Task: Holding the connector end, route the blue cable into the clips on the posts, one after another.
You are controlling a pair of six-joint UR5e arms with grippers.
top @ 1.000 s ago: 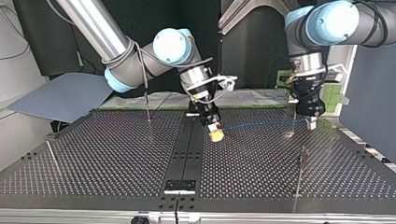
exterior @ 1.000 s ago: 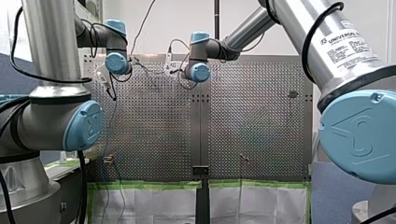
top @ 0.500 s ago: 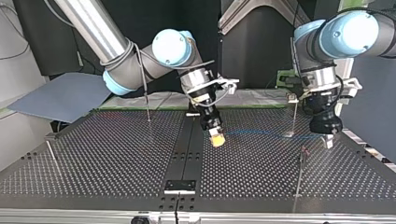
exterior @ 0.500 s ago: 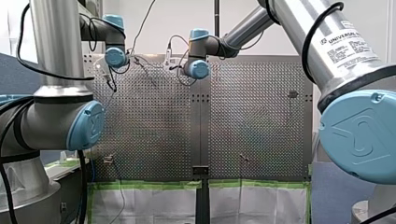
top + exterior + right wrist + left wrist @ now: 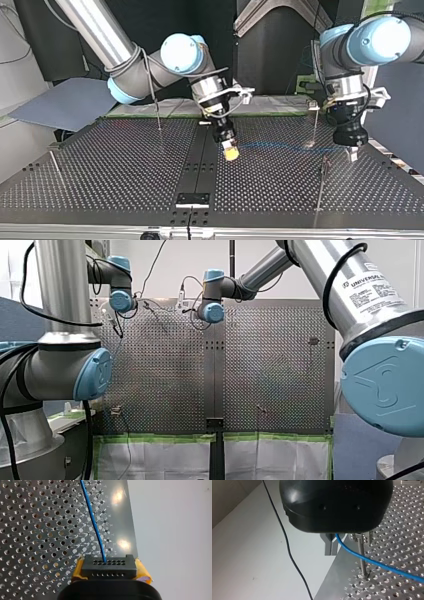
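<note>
At the top view's middle, my right gripper (image 5: 230,151) pinches the black connector (image 5: 109,567), and the blue cable (image 5: 272,146) runs rightward from it to the post (image 5: 362,560) beside my left gripper (image 5: 352,154) (its grip I cannot tell), the nearer arm.

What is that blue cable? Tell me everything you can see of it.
The blue cable is a thin, smooth, plastic-looking wire. One end enters a black connector with rows of small holes, clamped between my right gripper's yellow pads. From there it runs nearly straight over the perforated table to my left gripper, crossing a thin metal post below its clip; whether it touches the post is unclear.
</note>
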